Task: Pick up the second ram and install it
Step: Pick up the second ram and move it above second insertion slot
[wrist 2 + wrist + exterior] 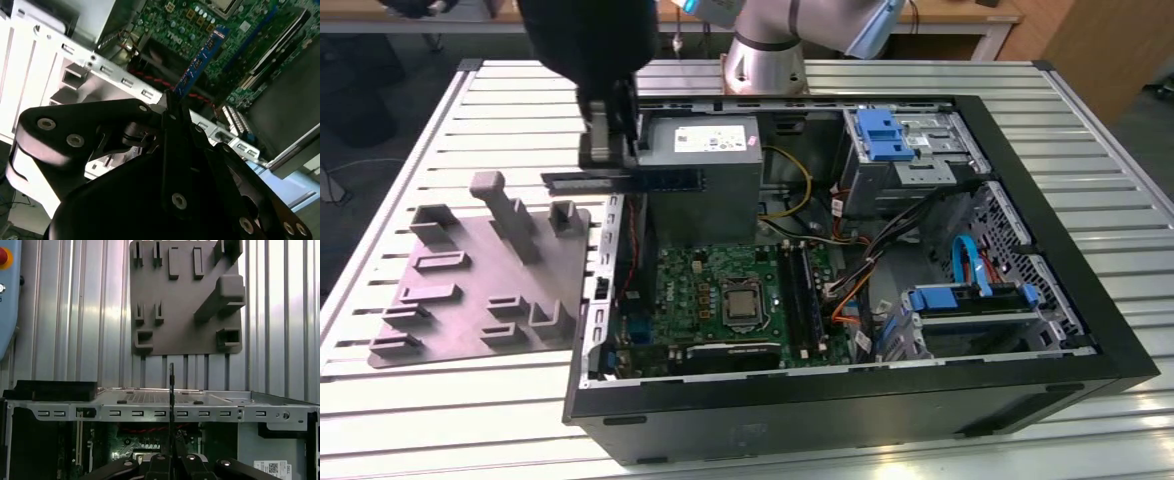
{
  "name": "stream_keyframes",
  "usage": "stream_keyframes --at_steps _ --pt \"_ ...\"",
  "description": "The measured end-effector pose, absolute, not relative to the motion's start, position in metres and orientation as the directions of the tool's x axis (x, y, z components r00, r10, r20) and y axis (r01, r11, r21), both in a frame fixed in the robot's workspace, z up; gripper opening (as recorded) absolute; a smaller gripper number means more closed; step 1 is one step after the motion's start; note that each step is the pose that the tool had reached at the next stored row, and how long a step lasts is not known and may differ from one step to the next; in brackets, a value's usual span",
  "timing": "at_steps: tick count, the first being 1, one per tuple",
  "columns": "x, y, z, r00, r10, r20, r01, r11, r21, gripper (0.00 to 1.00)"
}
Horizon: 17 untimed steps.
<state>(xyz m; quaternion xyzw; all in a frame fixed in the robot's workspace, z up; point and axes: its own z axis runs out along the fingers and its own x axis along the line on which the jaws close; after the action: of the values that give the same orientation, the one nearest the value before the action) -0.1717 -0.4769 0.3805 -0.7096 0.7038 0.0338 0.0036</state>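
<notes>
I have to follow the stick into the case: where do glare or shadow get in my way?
Second wrist view: the case wall is washed out white, yet the second ram, clamped in the gripper, stands out bluish. First wrist view: the table slats glare in streaks, the case interior lies in shadow, the ram is a thin dark line. Exterior view: even light.

We see a slatted metal table (454, 400) in the exterior view. On it, toward three o'clock, sits an open black computer case (854, 410). Just beside the case, at its nine o'clock, lies a grey fixture plate (467, 290) with upright blocks. The arm's base (767, 65) stands at the table's twelve o'clock edge.
</notes>
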Motion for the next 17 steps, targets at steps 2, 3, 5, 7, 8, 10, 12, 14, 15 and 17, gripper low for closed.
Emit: stream_keyframes --at_steps 2,3,5,7,8,10,12,14,15,17 --pt "-0.163 -0.477 0.38 0.007 -0.998 -0.055 -0.999 -0.009 0.044 0.14" --pt "-0.159 -0.477 0.38 0.007 -0.998 -0.058 -0.999 -0.01 0.045 0.14" --pt "-0.152 -0.477 0.38 0.007 -0.997 -0.076 -0.999 -0.01 0.045 0.14" --pt "-0.145 -0.477 0.379 0.007 -0.995 -0.095 -0.999 -0.011 0.046 0.14" --pt "-0.141 -0.477 0.379 0.007 -0.995 -0.097 -0.999 -0.011 0.048 0.14" --pt "-0.132 -0.477 0.376 0.007 -0.995 -0.097 -0.999 -0.012 0.051 0.14" --pt "-0.123 -0.477 0.373 0.007 -0.995 -0.096 -0.998 -0.013 0.055 0.14" --pt "-0.113 -0.477 0.37 0.007 -0.995 -0.097 -0.998 -0.013 0.059 0.14" --pt "-0.109 -0.477 0.368 0.007 -0.995 -0.097 -0.998 -0.013 0.06 0.14" --pt "-0.1 -0.477 0.365 0.007 -0.995 -0.097 -0.998 -0.013 0.064 0.14"
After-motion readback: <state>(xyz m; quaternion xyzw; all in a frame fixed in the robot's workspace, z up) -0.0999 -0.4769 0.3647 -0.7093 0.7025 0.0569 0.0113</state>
